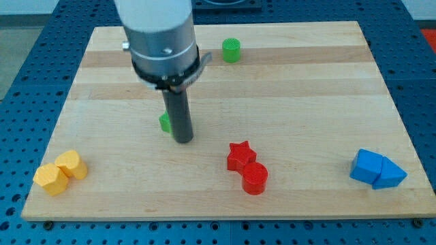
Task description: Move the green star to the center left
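A small green block (165, 122), mostly hidden behind my rod, sits left of the board's middle; its shape cannot be made out, so it may be the green star. My tip (183, 140) rests on the board just right of and below it, touching or nearly touching it. A green cylinder (231, 50) stands near the view's top, right of the arm's grey body.
A red star (240, 155) and red cylinder (255, 178) sit together at the bottom middle. Two yellow blocks (61, 171) lie at the bottom left. Two blue blocks (377, 169) lie at the bottom right. The wooden board (306, 102) ends close to them.
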You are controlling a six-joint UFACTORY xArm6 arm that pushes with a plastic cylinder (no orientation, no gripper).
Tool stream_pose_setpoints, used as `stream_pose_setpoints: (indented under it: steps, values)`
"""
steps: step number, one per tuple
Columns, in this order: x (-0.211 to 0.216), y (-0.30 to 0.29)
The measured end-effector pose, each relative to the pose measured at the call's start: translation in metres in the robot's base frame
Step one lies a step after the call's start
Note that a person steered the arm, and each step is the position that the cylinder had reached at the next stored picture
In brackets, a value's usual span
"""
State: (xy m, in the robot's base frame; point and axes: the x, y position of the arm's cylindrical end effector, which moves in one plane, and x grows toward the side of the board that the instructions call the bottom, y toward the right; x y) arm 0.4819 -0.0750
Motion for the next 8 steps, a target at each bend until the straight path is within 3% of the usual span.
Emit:
stream_pose_setpoints:
  steps: [3, 4, 5, 8]
  values:
    - [-0.081, -0.014]
    - [-0.08, -0.024]
    - [-0.051, 0.015]
    - [-0.061, -0.067]
